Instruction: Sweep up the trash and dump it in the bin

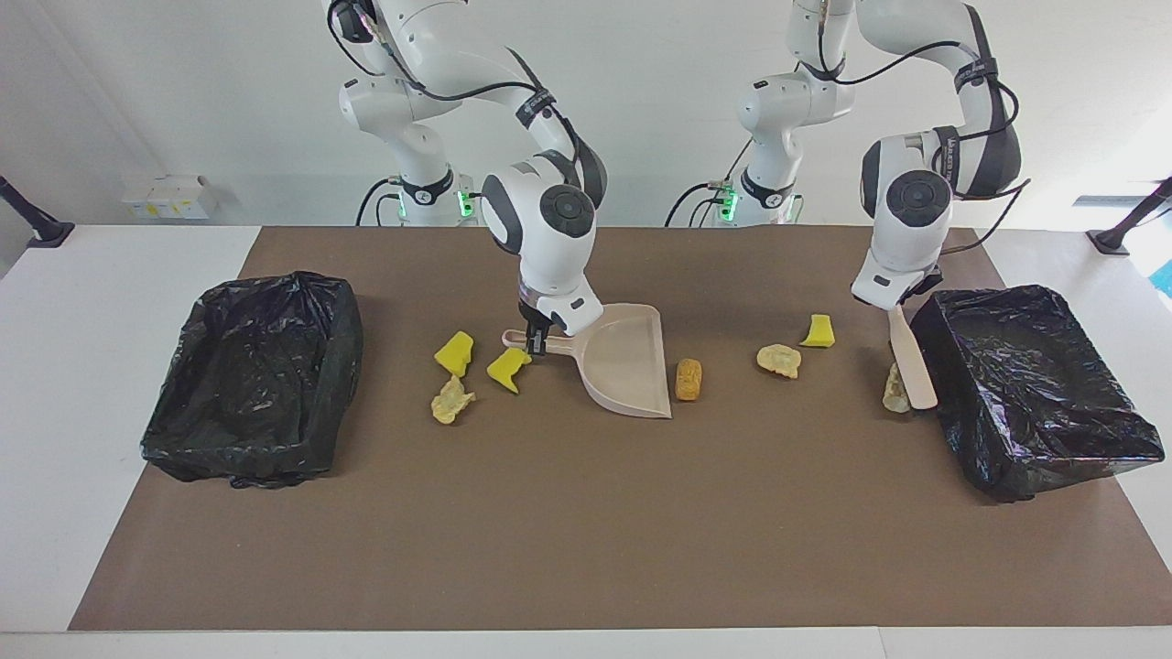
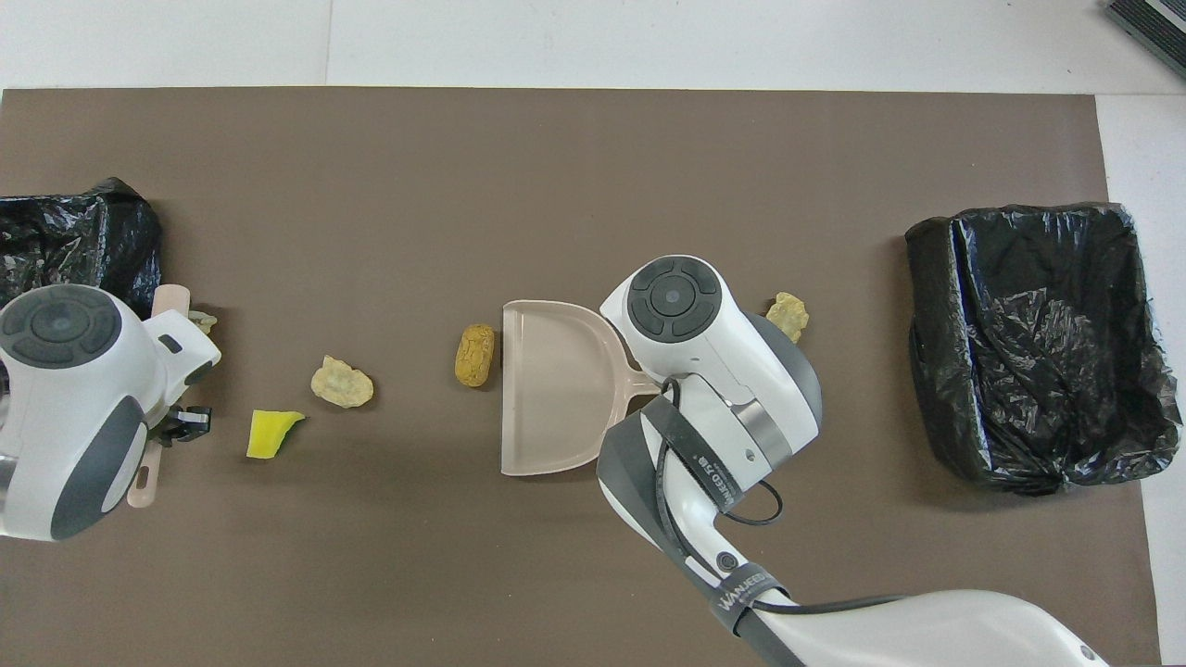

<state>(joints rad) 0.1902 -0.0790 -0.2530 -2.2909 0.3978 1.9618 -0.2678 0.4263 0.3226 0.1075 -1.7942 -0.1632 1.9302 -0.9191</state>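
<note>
My right gripper [image 1: 538,345] jaws clench the dustpan [image 1: 626,362] mid-frame; left gripper [image 1: 895,307] jaws clench the brush [image 1: 912,364] at right. Trash [image 1: 688,379] lies scattered on the surface — a hard sweep could scatter it past the pan.

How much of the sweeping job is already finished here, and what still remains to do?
Nothing is dumped yet: the dustpan is empty and seven trash pieces lie on the brown mat. In hand: the right pincer is shut on the dustpan's handle, with the bread lump at its mouth; the left pincer holds the brush beside the bin, by a tan lump. Left: sweeping all pieces into the pan and dumping them.
</note>
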